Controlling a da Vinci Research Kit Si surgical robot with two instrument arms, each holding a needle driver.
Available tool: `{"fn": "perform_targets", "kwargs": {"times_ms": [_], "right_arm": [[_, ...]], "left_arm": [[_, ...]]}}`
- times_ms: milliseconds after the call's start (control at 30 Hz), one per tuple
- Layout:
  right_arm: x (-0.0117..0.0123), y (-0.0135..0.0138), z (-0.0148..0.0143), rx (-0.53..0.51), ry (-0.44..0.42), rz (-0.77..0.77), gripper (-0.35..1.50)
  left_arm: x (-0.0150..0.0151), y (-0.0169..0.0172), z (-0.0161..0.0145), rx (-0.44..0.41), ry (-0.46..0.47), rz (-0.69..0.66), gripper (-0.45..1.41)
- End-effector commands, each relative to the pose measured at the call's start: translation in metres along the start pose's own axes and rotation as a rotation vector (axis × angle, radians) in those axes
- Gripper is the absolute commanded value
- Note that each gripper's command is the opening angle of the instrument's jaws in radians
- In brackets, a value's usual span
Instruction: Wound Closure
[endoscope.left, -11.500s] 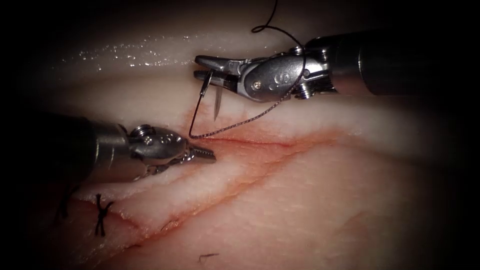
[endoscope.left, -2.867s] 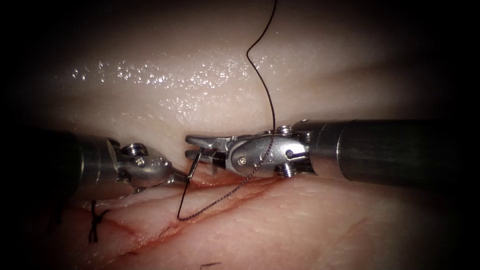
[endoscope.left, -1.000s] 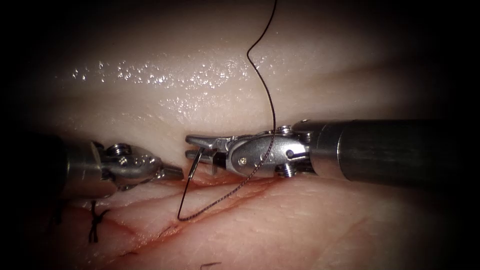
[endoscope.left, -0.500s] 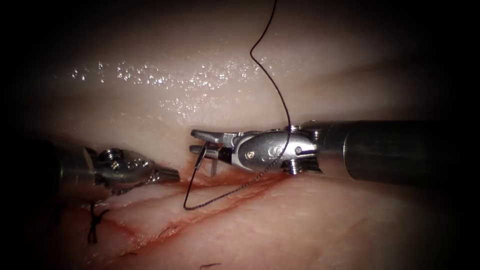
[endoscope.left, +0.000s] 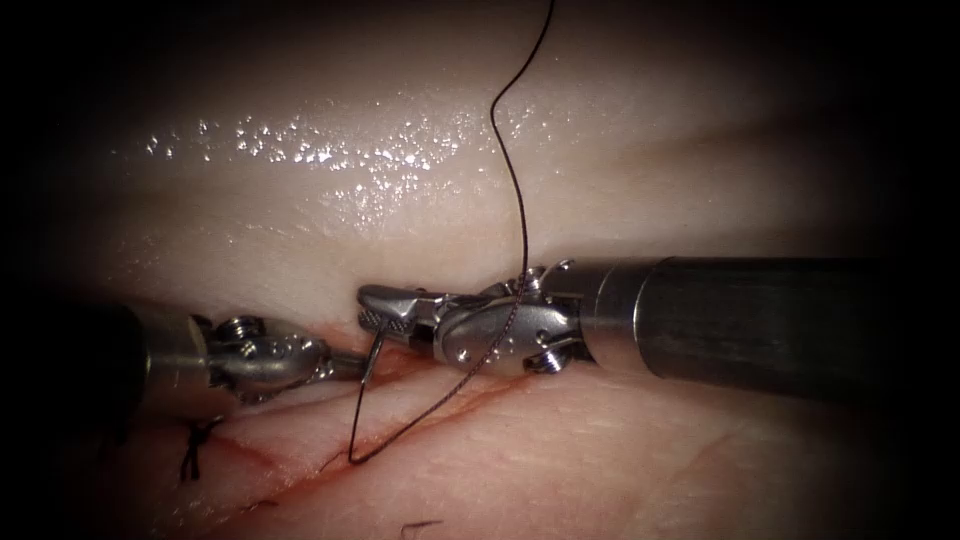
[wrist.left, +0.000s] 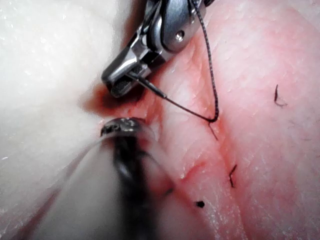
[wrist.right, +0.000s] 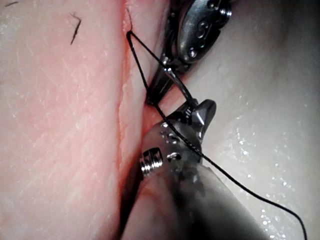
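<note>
My right tool (endoscope.left: 385, 312) reaches in from the right with its jaws shut on the curved needle (endoscope.left: 376, 346) near its thread end. It holds the needle low at the red, wet edge of the cut (endoscope.left: 310, 465). The needle's point is hidden under the jaws, so I cannot tell whether it is in the tissue. Black thread (endoscope.left: 515, 200) runs from the needle in a loop over the cut, crosses the right tool's wrist and climbs away. My left tool (endoscope.left: 347, 366) lies just left of the needle, its jaws shut on nothing I can see. Only the needle's thread end shows, sticking out of the right tool's jaws.
A tied stitch (endoscope.left: 195, 452) sits on the cut at the left, near the left tool's shaft. A short loose thread end (endoscope.left: 415, 527) lies on the near tissue. Pale glistening tissue (endoscope.left: 330, 150) rises behind the tools.
The right tool has moved left and down with the needle and rolled, so the needle's point is now out of sight. The left tool has dipped slightly beside it.
</note>
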Motion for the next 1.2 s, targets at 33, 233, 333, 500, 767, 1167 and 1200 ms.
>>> {"fn": "perform_targets", "kwargs": {"times_ms": [33,233,333,500,767,1167,1200], "right_arm": [[-0.0015,0.0005,0.0009,-0.017,0.001,0.003,-0.35],[-0.0039,-0.0007,0.0005,-0.034,0.014,0.005,-0.35],[-0.005,-0.0025,0.0002,-0.036,0.023,0.063,-0.35],[-0.0068,-0.0054,-0.0006,-0.069,0.059,0.186,-0.35],[-0.0067,-0.0092,0.0,-0.082,0.067,0.273,-0.35],[-0.0029,-0.0112,0.0038,0.042,0.108,0.292,-0.35],[-0.0025,-0.0112,0.0041,0.054,0.11,0.286,-0.35]], "left_arm": [[0.0,0.0,0.0009,-0.002,0.0,0.001,-0.45],[-0.0001,-0.0001,0.0011,0.0,0.003,0.008,-0.45],[-0.0003,-0.0001,0.0012,-0.002,0.004,0.01,-0.45],[-0.0007,-0.0001,0.0011,-0.003,0.004,0.009,-0.45],[-0.0012,-0.0005,0.0007,-0.01,0.003,0.011,-0.45],[-0.0021,-0.0009,0.0011,0.001,0.004,0.02,-0.45],[-0.0021,-0.0009,0.0011,0.001,0.004,0.014,-0.45]]}}
